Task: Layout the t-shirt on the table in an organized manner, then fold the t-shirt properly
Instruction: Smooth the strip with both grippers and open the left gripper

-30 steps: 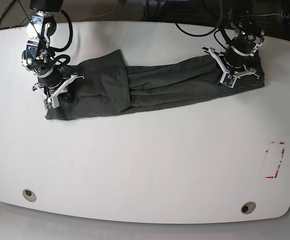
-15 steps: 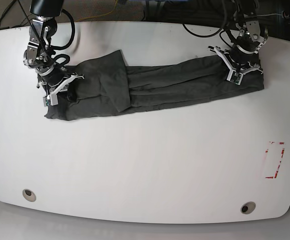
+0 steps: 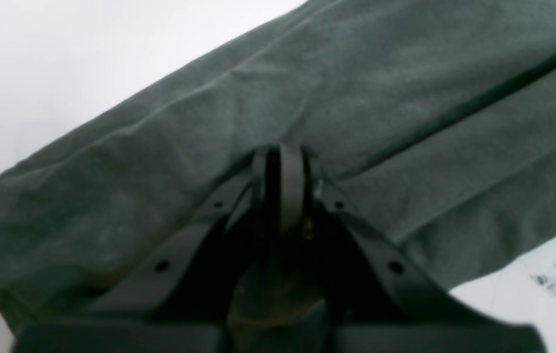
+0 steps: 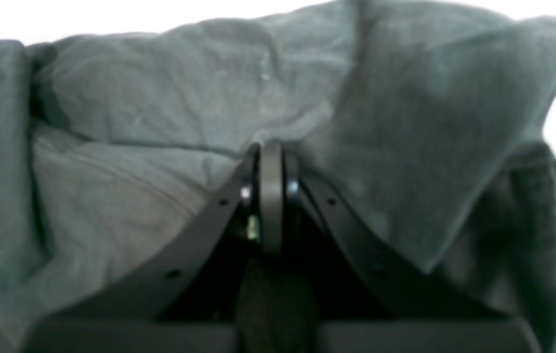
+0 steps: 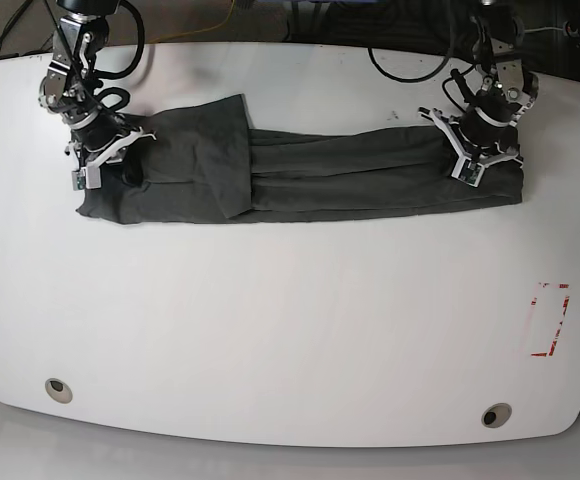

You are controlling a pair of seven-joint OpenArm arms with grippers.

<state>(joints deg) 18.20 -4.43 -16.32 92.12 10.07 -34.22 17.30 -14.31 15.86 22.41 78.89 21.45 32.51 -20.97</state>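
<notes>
The dark grey t-shirt (image 5: 320,180) lies on the white table (image 5: 290,330) as a long, narrow, bunched band, with a flap folded over left of its middle. My left gripper (image 5: 477,163) is at the band's right end, and my right gripper (image 5: 98,168) is at its left end. In the left wrist view the left gripper (image 3: 282,151) has its jaws pressed together, pinching the t-shirt (image 3: 356,98). The right gripper (image 4: 270,147) is likewise shut on wrinkled folds of the t-shirt (image 4: 160,98).
A red tape rectangle (image 5: 550,320) marks the table at the right. Two round grommets (image 5: 58,389) (image 5: 495,414) sit near the front edge. Black cables (image 5: 400,60) run along the far edge. Dark specks (image 3: 547,282) dot the table beside the cloth.
My right gripper has moved toward the table's far edge and my left gripper toward the front edge, dragging the t-shirt's ends with them. The band now lies straighter and more level.
</notes>
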